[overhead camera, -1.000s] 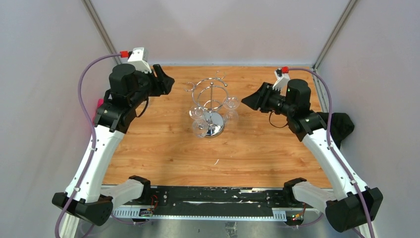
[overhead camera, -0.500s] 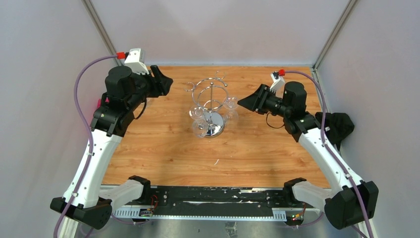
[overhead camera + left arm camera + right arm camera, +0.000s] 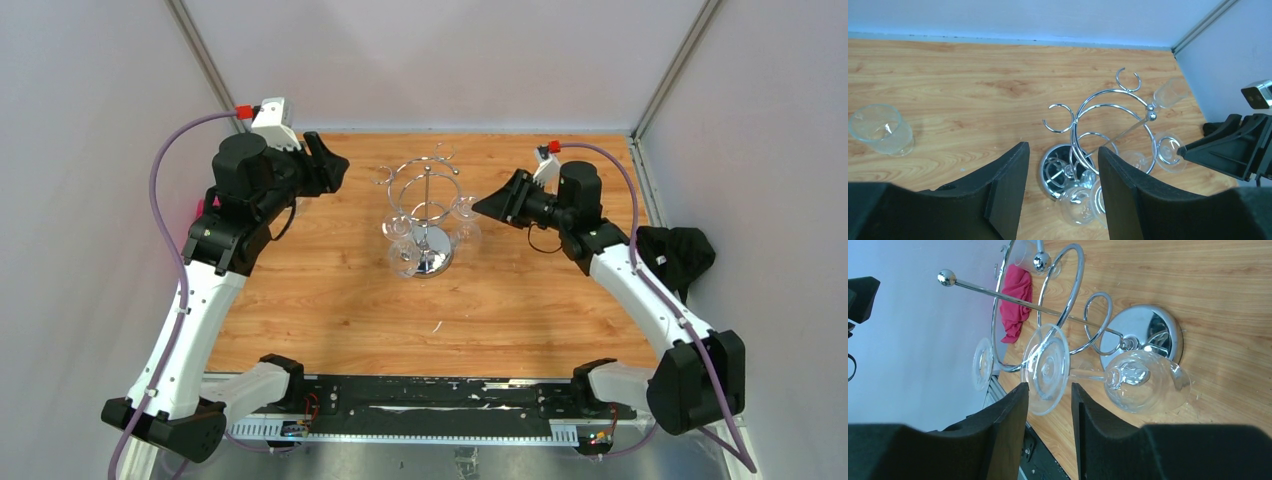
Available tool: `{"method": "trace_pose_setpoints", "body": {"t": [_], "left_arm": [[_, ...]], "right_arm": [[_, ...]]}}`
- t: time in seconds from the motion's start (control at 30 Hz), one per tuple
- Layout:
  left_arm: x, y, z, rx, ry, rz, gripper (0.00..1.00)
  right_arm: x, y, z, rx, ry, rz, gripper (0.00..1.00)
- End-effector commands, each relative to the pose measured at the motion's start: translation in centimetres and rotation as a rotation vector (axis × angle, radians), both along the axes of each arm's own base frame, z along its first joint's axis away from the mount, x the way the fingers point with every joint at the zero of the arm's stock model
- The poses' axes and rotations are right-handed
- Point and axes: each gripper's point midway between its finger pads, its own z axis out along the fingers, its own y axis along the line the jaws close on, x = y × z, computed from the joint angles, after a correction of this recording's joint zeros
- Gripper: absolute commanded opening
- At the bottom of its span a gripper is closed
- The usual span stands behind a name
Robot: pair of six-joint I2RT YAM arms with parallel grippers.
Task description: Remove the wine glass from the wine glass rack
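1. On the desk, mid-width and nearer the far edge, the rack stands upright on its round mirrored base.
2. One wine glass hangs bowl-down on the rack's right side. Its foot is up by a wire loop and its bowl is beside the base, so it is not yet off the rack.
3. The right fingers point at that glass from the right, about level with its foot. They stand a little apart and grasp nothing. In the right wrist view the foot's rim lies just off their tips, and I cannot tell whether it touches them.
4. The left fingers are released, with a wide gap and nothing between them. They are raised at the far left, well apart from the rack and aimed toward it.
5. More glasses hang bowl-down on the rack's near-left side.
6. A tumbler stands upright on the desk, well left of the rack.
7. A red cloth lies at the desk's left edge, and a black cloth lies at its right edge, beside the right arm.
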Motion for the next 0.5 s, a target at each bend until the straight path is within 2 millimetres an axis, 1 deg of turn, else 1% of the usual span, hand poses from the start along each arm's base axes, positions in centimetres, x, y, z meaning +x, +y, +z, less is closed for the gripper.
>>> {"method": "trace_pose_setpoints", "body": {"t": [0.0,0.1,0.33,0.47], "left_arm": [[-0.36,0.24,0.0,0.012,-0.011,0.006,0.58],[-0.4,0.25,-0.09,0.013,-0.009,0.006,0.58],[-0.47,0.21,-0.18,0.012,-0.008,0.003,0.58],[-0.62,0.24,0.03,0.012,-0.015,0.001,0.58]], "right_arm": [[0.53,0.16,-0.33,0.03,0.013,0.012,0.4],[0.77,0.43,-0.5,0.044,0.021,0.019,0.36],[1.07,0.55,-0.54,0.065,0.034,0.01,0.23],[0.91,0.62,-0.55,0.091,0.059,0.0,0.19]]}}
